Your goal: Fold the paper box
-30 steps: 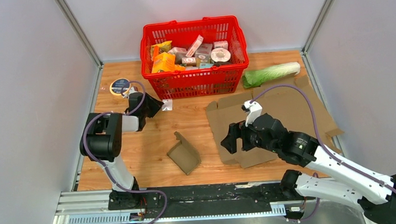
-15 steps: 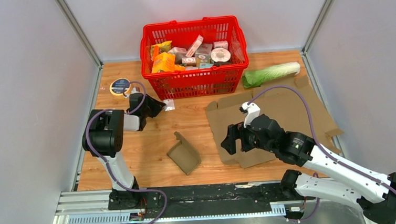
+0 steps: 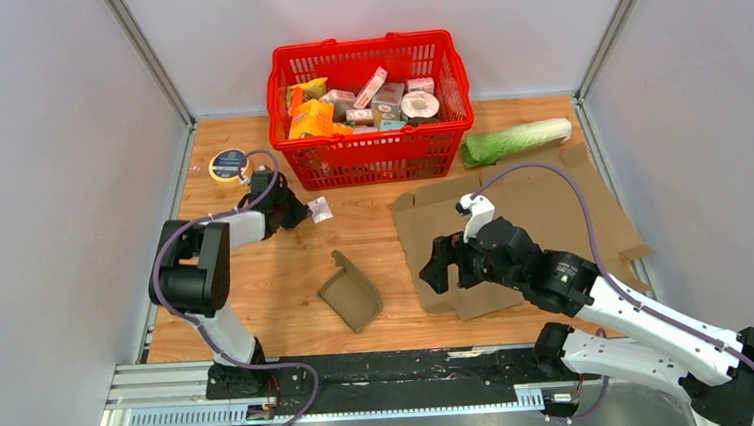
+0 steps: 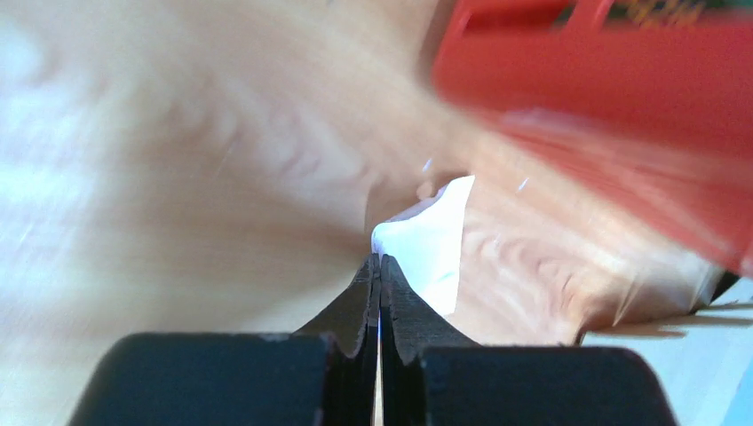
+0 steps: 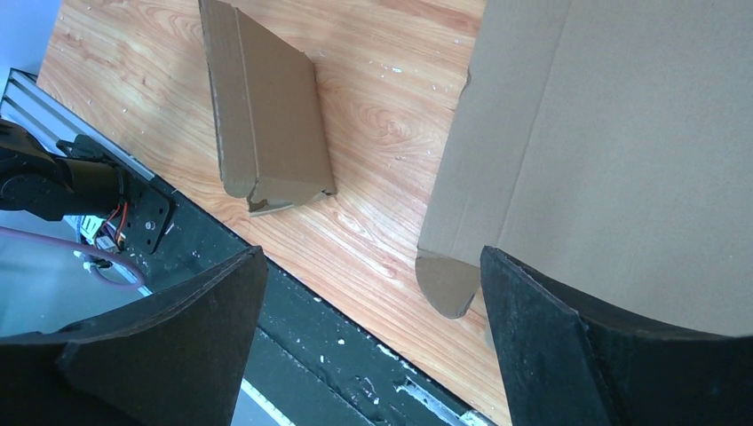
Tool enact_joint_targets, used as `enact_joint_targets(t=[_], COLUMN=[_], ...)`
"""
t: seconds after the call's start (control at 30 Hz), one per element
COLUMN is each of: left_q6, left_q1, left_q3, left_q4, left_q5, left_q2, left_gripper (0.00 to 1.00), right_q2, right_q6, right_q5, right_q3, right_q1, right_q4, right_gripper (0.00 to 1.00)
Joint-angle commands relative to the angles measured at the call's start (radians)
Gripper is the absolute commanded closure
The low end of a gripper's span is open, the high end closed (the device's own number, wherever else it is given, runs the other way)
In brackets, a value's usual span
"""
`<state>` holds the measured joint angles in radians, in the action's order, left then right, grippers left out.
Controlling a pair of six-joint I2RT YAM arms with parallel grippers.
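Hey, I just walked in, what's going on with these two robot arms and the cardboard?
The job is folding a paper box, but neither arm holds cardboard. The left hand is shut, its tips at the edge of a small white packet beside the red basket; whether it grips the packet is unclear. The right hand is open above the left edge of the flat cardboard sheet. A small part-folded box lies untouched on the table between the arms.

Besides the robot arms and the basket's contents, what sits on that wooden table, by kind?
Cardboard pieces: 2, a small folded box and a big flat sheet
Red basket: 1
Leafy vegetable: 1
Round tin: 1
White scrap: 1
Total: 6
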<state>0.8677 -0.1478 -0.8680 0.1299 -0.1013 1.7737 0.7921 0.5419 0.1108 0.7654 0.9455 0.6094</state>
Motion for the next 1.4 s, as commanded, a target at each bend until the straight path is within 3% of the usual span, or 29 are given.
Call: enact_joint_targets(t=[0.0, 0.17, 0.4, 0.5, 0.53, 0.63, 0.73, 0.9, 1.0, 1.07, 1.37], left_q6=[-0.039, -0.073, -0.050, -0.032, -0.032, -0.143, -0.295, -0.456, -0.509, -0.512, -0.492], left_q1=[-0.009, -0.009, -0.009, -0.007, -0.007, -0.006, -0.004, 0.008, 0.019, 0.017, 0.016], left_q3=[0.136, 0.286, 0.327, 0.336, 0.333, 0.244, 0.115, -0.051, -0.120, -0.144, -0.131], left_q4=[-0.107, -0.219, -0.516, -0.561, -0.550, -0.533, -0.579, -0.581, -0.570, -0.544, -0.515], left_q5=[-0.001, 0.043, -0.005, 0.047, 0.049, -0.003, 0.061, -0.003, -0.064, -0.122, -0.109], left_q2=[-0.207, -0.465, -0.877, -0.962, -0.950, -0.802, -0.610, -0.340, -0.222, -0.165, -0.089], left_gripper=[1.00, 1.00, 1.00, 0.97, 0.65, 0.37, 0.36, 0.48, 0.48, 0.49, 0.52], right_q2=[0.010, 0.038, 0.056, 0.056, 0.061, 0.073, 0.050, -0.027, -0.063, -0.079, -0.087], right_q6=[-0.003, 0.003, 0.010, 0.013, 0.015, 0.021, 0.016, 0.000, -0.010, -0.022, -0.045], right_q5=[0.000, -0.028, -0.046, -0.052, -0.056, -0.069, -0.071, -0.046, -0.045, -0.045, -0.049], right_q3=[-0.009, -0.028, -0.026, -0.044, -0.044, -0.031, -0.028, -0.046, -0.054, -0.054, -0.057], right_q1=[-0.005, -0.005, -0.005, -0.005, -0.004, -0.005, -0.005, -0.004, -0.004, -0.005, -0.005], right_q4=[-0.065, -0.112, -0.122, -0.148, -0.160, -0.154, -0.137, -0.117, -0.115, -0.115, -0.117], right_gripper=[0.07, 0.07, 0.07, 0.07, 0.07, 0.08, 0.08, 0.07, 0.07, 0.07, 0.06])
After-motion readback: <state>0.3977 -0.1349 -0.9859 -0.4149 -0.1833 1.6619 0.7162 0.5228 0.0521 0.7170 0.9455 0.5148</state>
